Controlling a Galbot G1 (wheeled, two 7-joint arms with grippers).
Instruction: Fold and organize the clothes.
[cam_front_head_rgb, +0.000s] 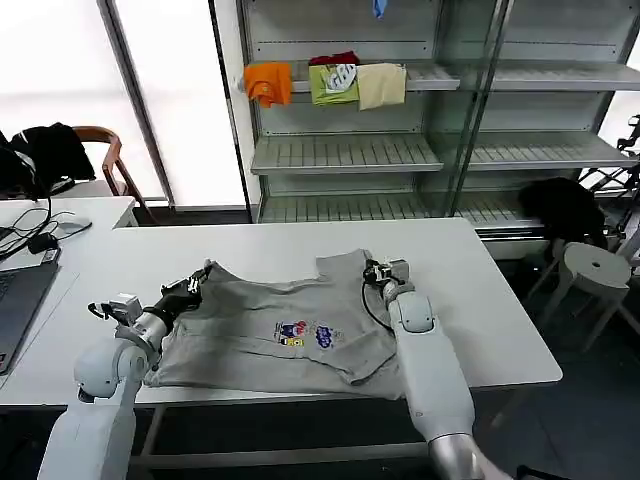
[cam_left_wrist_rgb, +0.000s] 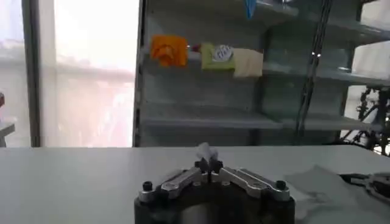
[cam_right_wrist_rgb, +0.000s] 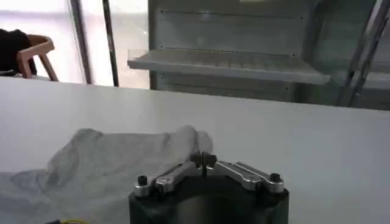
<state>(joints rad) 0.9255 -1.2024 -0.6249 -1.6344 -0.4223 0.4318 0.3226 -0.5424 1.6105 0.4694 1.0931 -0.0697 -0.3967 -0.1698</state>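
**mod_lurker:** Fingers on both sides look pinched right together. Left gripper (cam_front_head_rgb: 200, 279) has a small tuft of the grey T-shirt (cam_front_head_rgb: 270, 335) nipped at its far hem corner; right gripper (cam_front_head_rgb: 374, 270) is clamped at the right shoulder, fabric bunched just beside it.

**foldbot42:** Yep, the shirt lies print-up on the white table (cam_front_head_rgb: 500, 320), collar end right, hem left, long axis running left to right. One arm at the hem, one at the shoulder, so neither is nearer. I'd guess a fold toward the near side edge. Nothing blocks; laptop (cam_front_head_rgb: 15, 300) sits well apart, folded cloths (cam_front_head_rgb: 325, 83) up on the shelf.
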